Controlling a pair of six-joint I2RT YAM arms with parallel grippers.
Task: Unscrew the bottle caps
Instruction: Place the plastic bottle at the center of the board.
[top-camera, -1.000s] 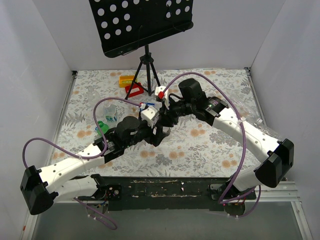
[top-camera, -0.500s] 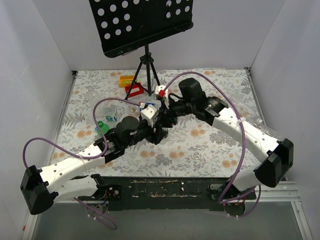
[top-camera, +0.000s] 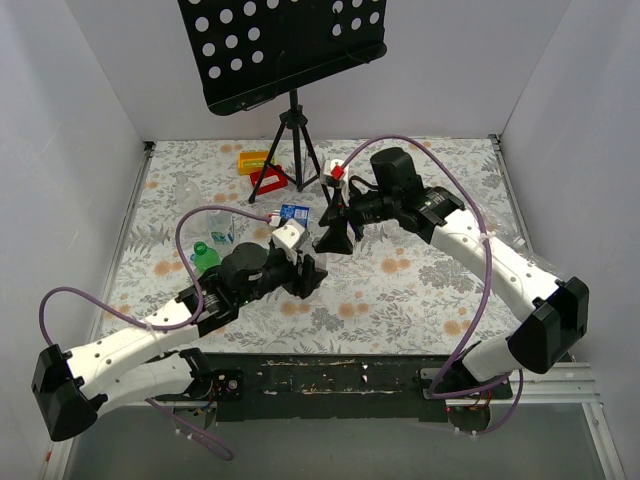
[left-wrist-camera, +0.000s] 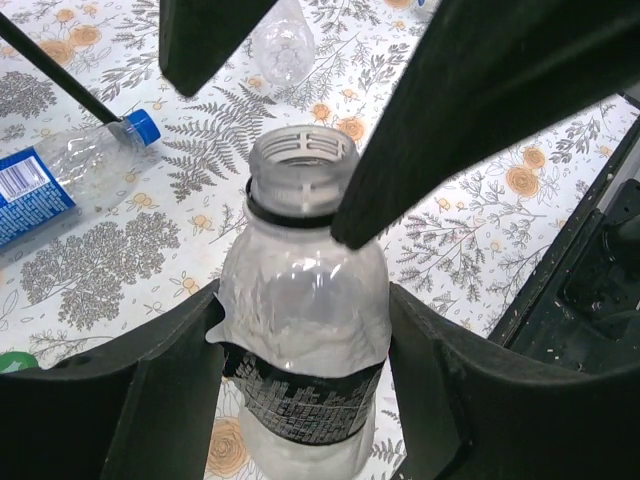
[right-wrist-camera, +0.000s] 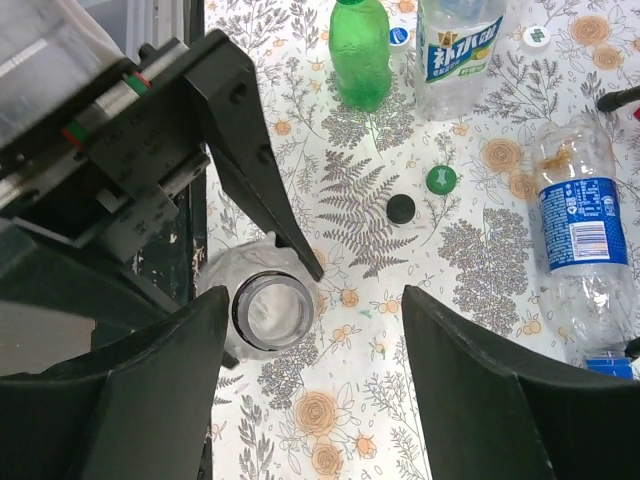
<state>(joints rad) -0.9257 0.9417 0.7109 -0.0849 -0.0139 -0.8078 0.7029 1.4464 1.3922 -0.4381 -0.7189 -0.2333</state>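
A clear bottle (left-wrist-camera: 305, 300) with a dark label band stands between my left gripper (left-wrist-camera: 305, 312), which is shut on its body. Its threaded neck (left-wrist-camera: 302, 165) is bare, and from above I see its round open mouth (right-wrist-camera: 272, 312). My right gripper (right-wrist-camera: 318, 325) hangs open just above and beside that mouth, nothing between its fingers. In the top view the left gripper (top-camera: 306, 274) and right gripper (top-camera: 334, 238) sit close together mid-table. A loose green cap (right-wrist-camera: 441, 179) and a black cap (right-wrist-camera: 401, 208) lie on the cloth.
A green bottle (right-wrist-camera: 360, 50) and a labelled clear bottle (right-wrist-camera: 457, 45) stand at the left. A blue-labelled bottle (right-wrist-camera: 582, 235) with a blue cap (left-wrist-camera: 143, 125) lies flat. The tripod stand (top-camera: 296, 150), a red block (top-camera: 266, 181) and a yellow block (top-camera: 252, 160) are at the back.
My right gripper has opened and moved only slightly, still close to the bottle's top. The left gripper has shifted slightly nearer with the bottle still in it.
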